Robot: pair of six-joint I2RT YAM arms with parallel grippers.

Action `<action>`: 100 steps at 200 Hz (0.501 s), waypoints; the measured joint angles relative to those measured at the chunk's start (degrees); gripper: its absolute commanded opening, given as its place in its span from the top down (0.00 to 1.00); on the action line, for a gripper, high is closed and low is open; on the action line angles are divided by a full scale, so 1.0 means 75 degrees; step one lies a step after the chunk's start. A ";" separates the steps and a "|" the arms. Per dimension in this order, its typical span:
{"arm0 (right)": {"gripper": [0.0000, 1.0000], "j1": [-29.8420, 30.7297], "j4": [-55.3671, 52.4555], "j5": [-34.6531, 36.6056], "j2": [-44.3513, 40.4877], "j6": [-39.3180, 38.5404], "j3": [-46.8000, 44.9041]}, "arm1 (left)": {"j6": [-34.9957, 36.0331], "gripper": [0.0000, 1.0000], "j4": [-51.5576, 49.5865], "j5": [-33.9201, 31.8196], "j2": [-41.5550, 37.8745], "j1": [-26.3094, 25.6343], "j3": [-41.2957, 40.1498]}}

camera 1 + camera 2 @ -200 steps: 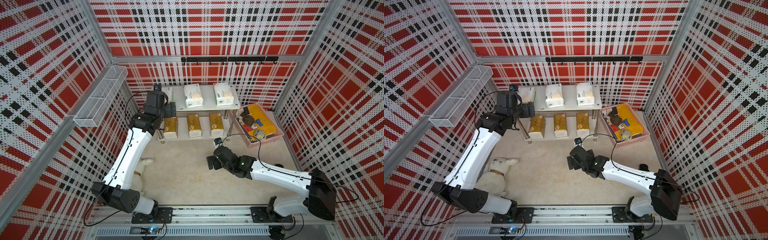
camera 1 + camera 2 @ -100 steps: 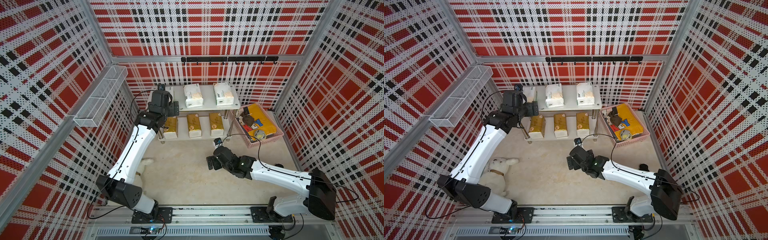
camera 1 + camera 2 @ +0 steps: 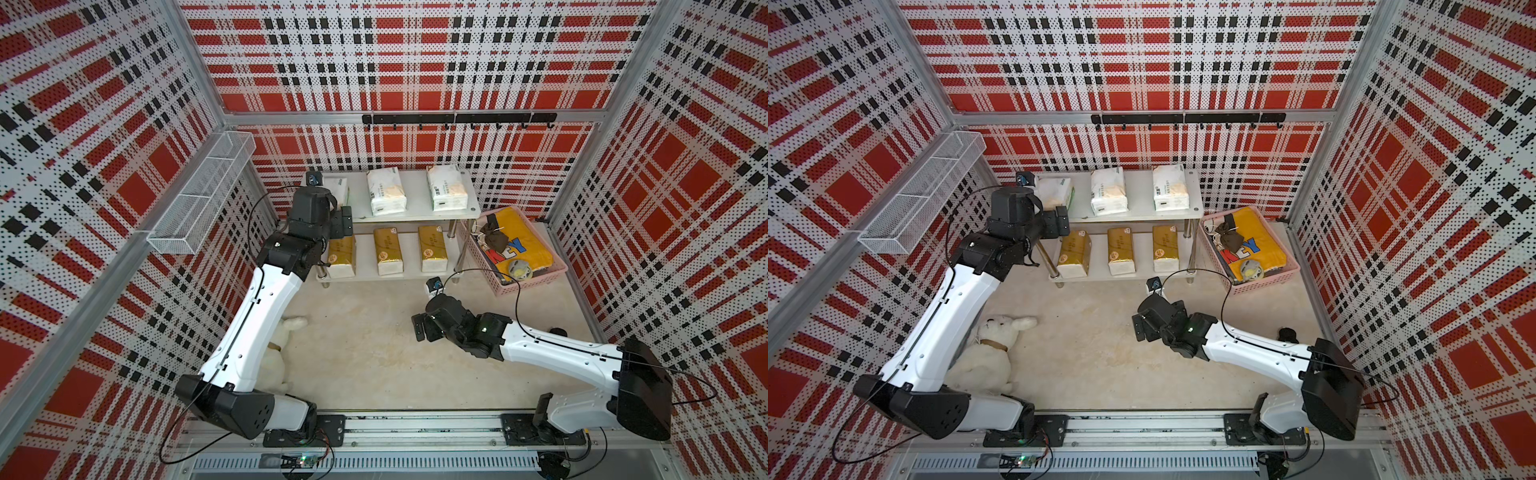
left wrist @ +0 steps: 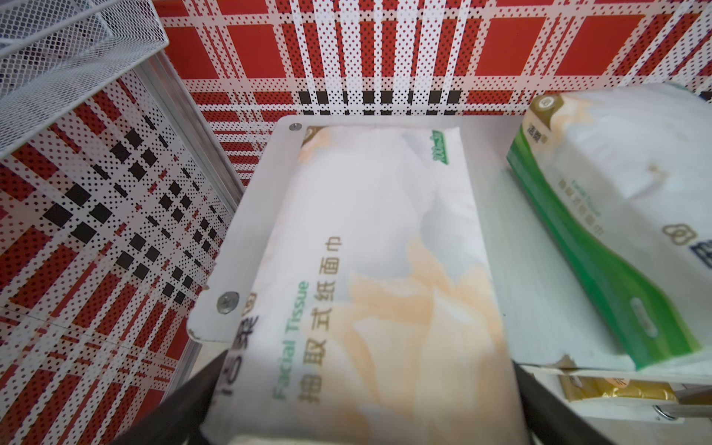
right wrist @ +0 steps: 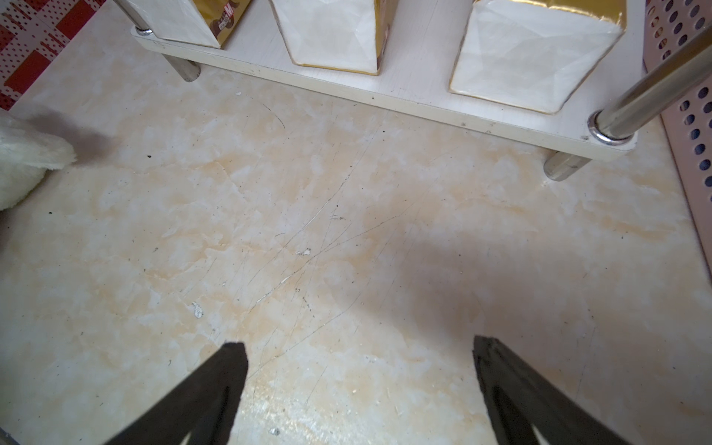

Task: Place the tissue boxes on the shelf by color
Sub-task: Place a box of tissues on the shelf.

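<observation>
The shelf (image 3: 417, 199) stands at the back wall in both top views. Three white tissue boxes lie on its upper board: left (image 3: 340, 188), middle (image 3: 385, 196), right (image 3: 446, 192). Three gold ones (image 3: 387, 251) stand on the lower board. My left gripper (image 3: 345, 221) is at the shelf's left end, open. In the left wrist view its fingers (image 4: 208, 381) flank the left white pack (image 4: 366, 250), which rests on the board (image 4: 501, 231) and overhangs its near edge. My right gripper (image 3: 419, 328) hovers open and empty (image 5: 358, 345) over the floor before the gold packs (image 5: 535, 50).
A white plush toy (image 3: 992, 353) lies on the floor beside my left arm. A pink basket (image 3: 555, 272) with a yellow item stands right of the shelf. A wire mesh basket (image 3: 199, 195) hangs on the left wall, and a black hook rail (image 3: 457, 118) on the back wall.
My left arm has shifted slightly at the shelf's left end, and its fingers stay spread beside the white pack. The right arm has not moved.
</observation>
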 measured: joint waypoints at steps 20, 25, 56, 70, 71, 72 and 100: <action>0.00 0.0017 0.0000 0.0017 0.0000 -0.0003 0.0000 | 0.0000 0.01 0.0003 -0.0020 -0.0044 -0.0044 0.0000; 0.00 0.0023 0.0000 0.0023 0.0000 0.0000 0.0000 | 0.0000 0.01 0.0003 -0.0029 -0.0050 -0.0061 0.0000; 0.00 0.0073 -0.0003 0.0050 0.0000 -0.0003 0.0026 | 0.0012 0.01 0.0035 -0.0076 -0.0070 -0.0076 0.0061; 0.00 0.0076 -0.0003 0.0067 0.0000 -0.0003 0.0029 | 0.0017 0.01 0.0076 -0.0090 -0.0067 -0.0073 0.0102; 0.00 0.0076 -0.0003 0.0064 0.0000 -0.0003 0.0029 | 0.0017 0.01 0.0076 -0.0090 -0.0067 -0.0073 0.0105; 0.00 0.0076 -0.0003 0.0067 0.0000 -0.0003 0.0032 | 0.0020 0.01 0.0085 -0.0093 -0.0067 -0.0073 0.0108; 0.00 0.0079 -0.0003 0.0079 0.0000 -0.0003 0.0032 | 0.0012 0.01 0.0361 -0.0128 -0.0035 -0.0055 0.0119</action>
